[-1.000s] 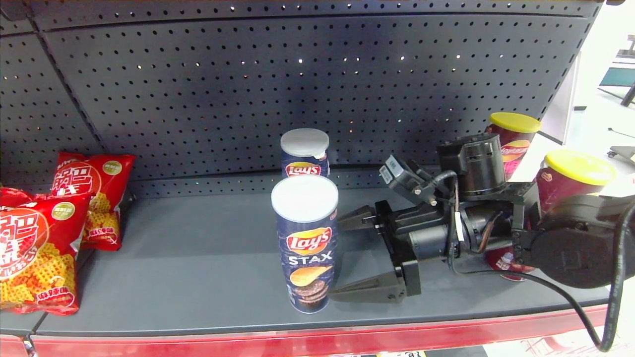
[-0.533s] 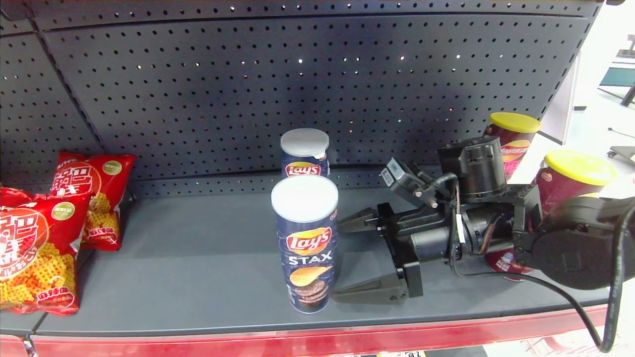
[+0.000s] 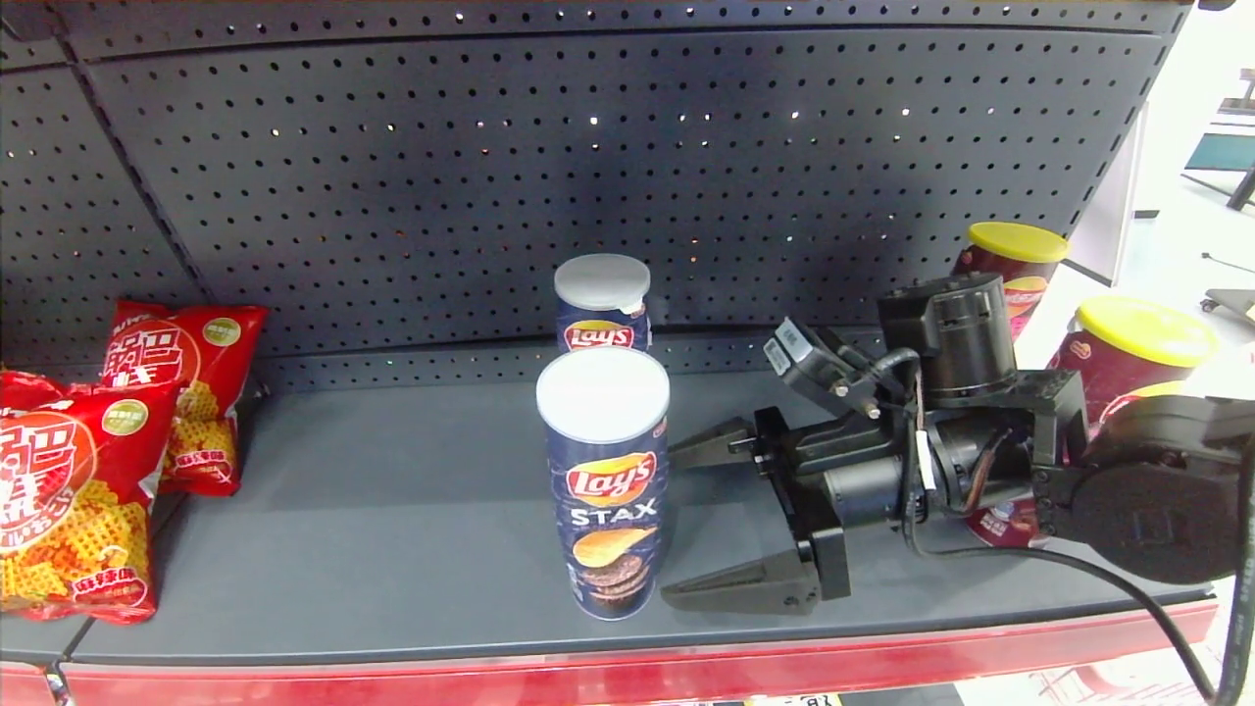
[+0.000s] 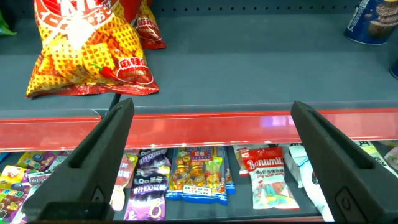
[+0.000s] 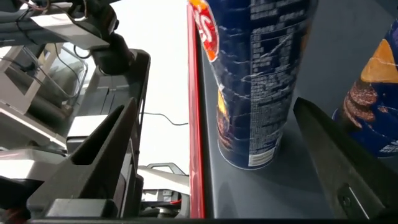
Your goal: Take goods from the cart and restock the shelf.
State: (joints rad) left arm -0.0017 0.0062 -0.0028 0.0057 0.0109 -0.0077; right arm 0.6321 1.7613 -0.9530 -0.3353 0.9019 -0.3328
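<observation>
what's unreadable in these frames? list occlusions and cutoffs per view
Head view: rear blue can, lower body behind the front blue can.
Head view: nearer red can, mostly behind the right arm.
Head view: front chip bag, cut by the left edge.
Left wrist view: lower-shelf packets, partly behind the left hand and red shelf lip.

A white-lidded dark-blue chips can (image 3: 603,480) stands upright near the front edge of the shelf (image 3: 392,549), a twin can (image 3: 602,299) behind it.

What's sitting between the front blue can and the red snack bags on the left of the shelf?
Nothing: in the head view, the stretch of grey shelf between the front blue can and the red snack bags is bare.
</observation>
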